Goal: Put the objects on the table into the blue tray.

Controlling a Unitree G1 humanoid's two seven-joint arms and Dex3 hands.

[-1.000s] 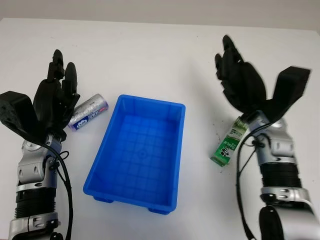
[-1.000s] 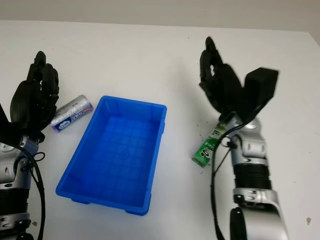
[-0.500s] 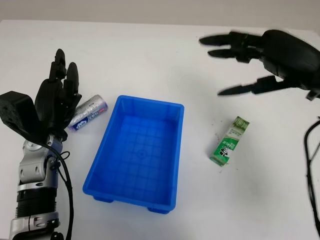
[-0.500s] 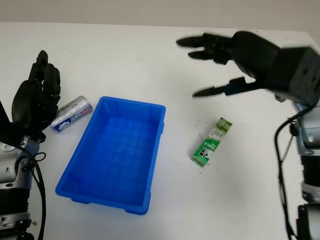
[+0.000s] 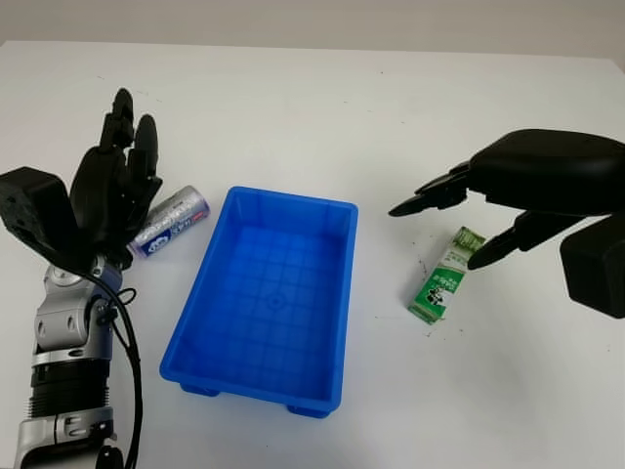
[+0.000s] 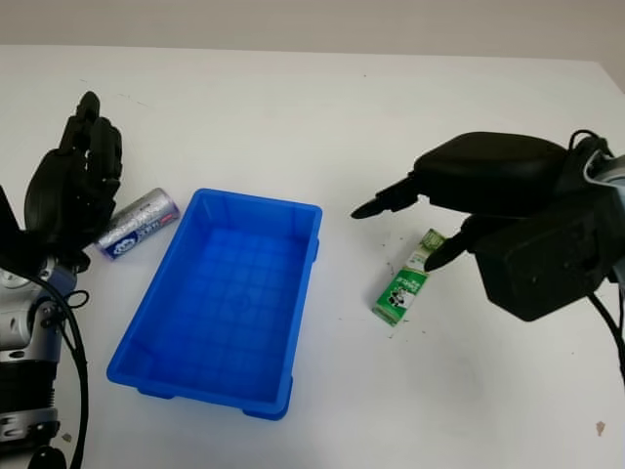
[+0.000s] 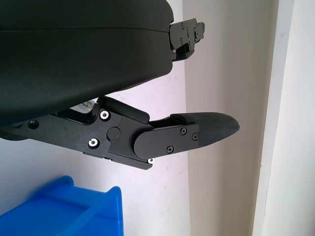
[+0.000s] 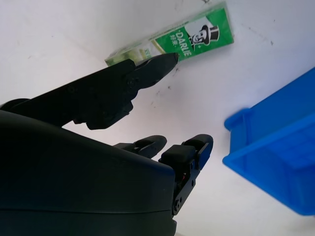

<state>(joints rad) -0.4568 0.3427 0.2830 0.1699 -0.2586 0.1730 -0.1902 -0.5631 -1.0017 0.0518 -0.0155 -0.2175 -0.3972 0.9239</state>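
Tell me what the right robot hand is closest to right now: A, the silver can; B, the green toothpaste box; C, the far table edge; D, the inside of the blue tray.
B: the right robot hand is open above the green toothpaste box, which lies on the table to the right of the blue tray; the silver can is by the left robot hand.

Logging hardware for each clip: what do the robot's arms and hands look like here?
Both hands are matte black with slim, jointed, tapered fingers and small silver screws. The left hand sits on a silver forearm with black ribbed rings and a loose black cable. The right hand has a bulky, smooth, rounded shell.
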